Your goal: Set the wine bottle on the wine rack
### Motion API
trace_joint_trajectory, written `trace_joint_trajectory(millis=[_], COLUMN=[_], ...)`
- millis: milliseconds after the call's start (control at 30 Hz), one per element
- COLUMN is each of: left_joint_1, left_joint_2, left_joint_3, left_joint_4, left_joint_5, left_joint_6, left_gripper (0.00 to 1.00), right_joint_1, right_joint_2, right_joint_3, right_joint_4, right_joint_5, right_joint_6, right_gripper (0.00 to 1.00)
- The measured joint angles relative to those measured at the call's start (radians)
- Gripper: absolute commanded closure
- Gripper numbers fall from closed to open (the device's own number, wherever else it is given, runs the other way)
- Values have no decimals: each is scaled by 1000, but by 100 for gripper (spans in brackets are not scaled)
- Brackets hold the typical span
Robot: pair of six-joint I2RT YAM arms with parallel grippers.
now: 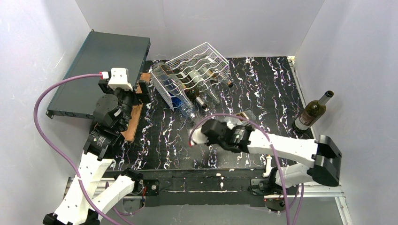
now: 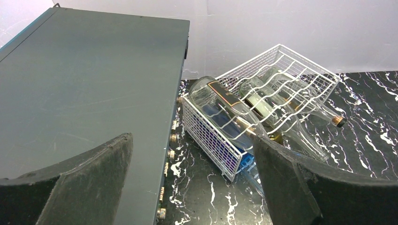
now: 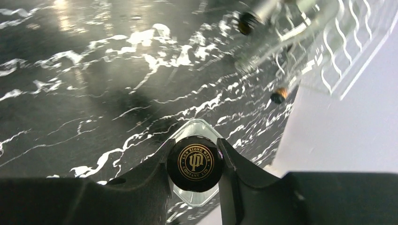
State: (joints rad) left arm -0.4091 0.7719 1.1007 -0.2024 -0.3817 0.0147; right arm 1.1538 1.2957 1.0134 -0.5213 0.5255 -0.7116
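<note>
The left arm (image 1: pixel 101 140) stretches forward to the left of the wine rack (image 1: pixel 202 63), the left gripper (image 2: pixel 191 140) spread wide with nothing between its fingers (image 2: pixel 94 178). The right arm (image 1: pixel 281 147) bends across on the near side of the rack, the right gripper (image 3: pixel 195 145) clamped on the cap of a wine bottle (image 3: pixel 195 164).

White-shelled arms (image 1: pixel 286 147) with black joints, purple cables (image 1: pixel 80 76), dark matte fingers (image 2: pixel 84 183).
</note>
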Motion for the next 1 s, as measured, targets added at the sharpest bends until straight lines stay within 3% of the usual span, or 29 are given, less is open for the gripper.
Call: trace_joint_trajectory(millis=[300,500,867,1000], left_joint_1=[0,0,0,0], left_joint_2=[0,-5,-29,-29], left_joint_3=[0,0,0,0], left_joint_4=[0,0,0,0], left_joint_5=[-1,-1,-4,-3], left_joint_6=[0,0,1,1], left_gripper=[1,1,1,1], right_joint_1=[225,267,288,287], right_joint_2=[333,389,389,380], right_joint_3=[-53,-82,-142,-146], right_joint_4=[14,27,121,120], right_joint_5=[103,100,122,107], right_joint_6=[-161,-167,-129,-93], right_gripper=[99,99,39,27])
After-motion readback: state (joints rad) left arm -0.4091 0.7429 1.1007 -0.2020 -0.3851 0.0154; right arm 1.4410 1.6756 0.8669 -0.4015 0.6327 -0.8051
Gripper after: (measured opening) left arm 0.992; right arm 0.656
